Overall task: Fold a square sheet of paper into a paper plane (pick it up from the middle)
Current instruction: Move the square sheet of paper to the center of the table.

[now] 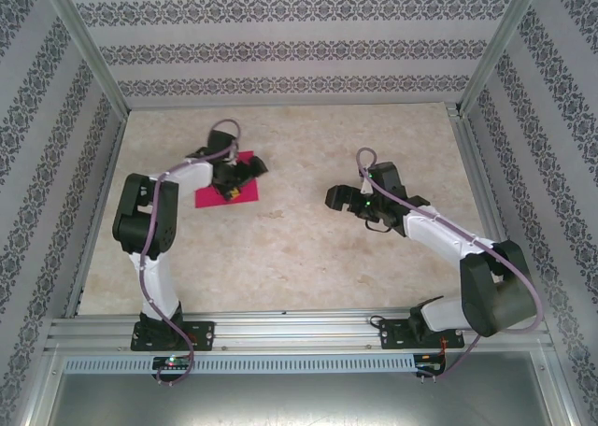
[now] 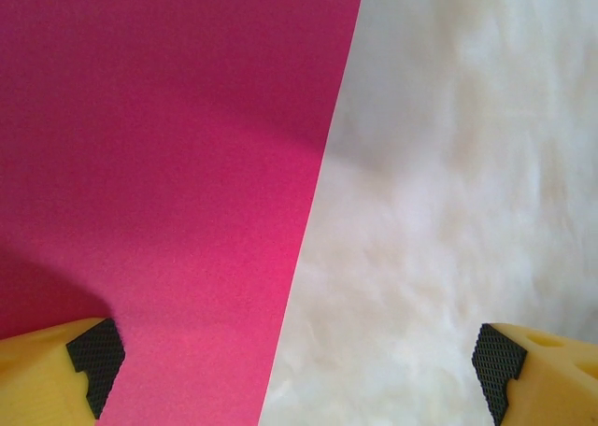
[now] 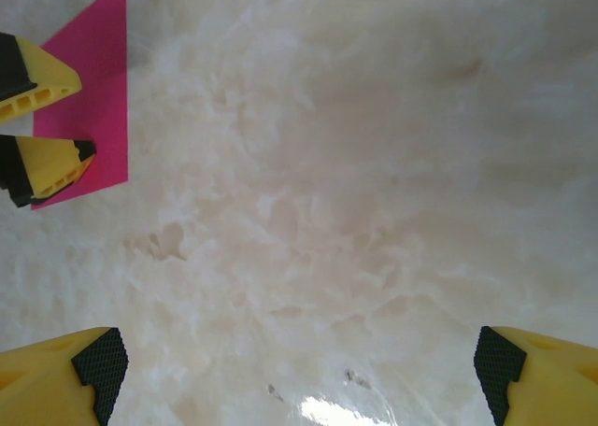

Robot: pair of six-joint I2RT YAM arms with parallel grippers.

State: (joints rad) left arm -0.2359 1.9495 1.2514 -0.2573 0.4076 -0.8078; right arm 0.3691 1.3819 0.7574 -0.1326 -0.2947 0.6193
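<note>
The square sheet of paper (image 1: 209, 198) lies flat on the marble-patterned table (image 1: 299, 258) at the back left, bright magenta-pink. My left gripper (image 1: 230, 190) hovers low over its right part, open. In the left wrist view the paper (image 2: 159, 164) covers the left half, and its straight right edge runs between the spread fingertips of the left gripper (image 2: 294, 375); one pad (image 2: 93, 359) is over the paper, the other over bare table. My right gripper (image 1: 336, 200) hangs open mid-table, right of the sheet. The right wrist view has the paper (image 3: 98, 80) at top left under the left arm's yellow fingers (image 3: 47, 164); the right gripper (image 3: 297, 375) holds nothing.
Metal frame rails (image 1: 280, 328) run along the near edge where both arm bases are bolted. Patterned walls (image 1: 280, 52) enclose the table on three sides. Bare table (image 3: 327, 211) lies between the two grippers and in front of them.
</note>
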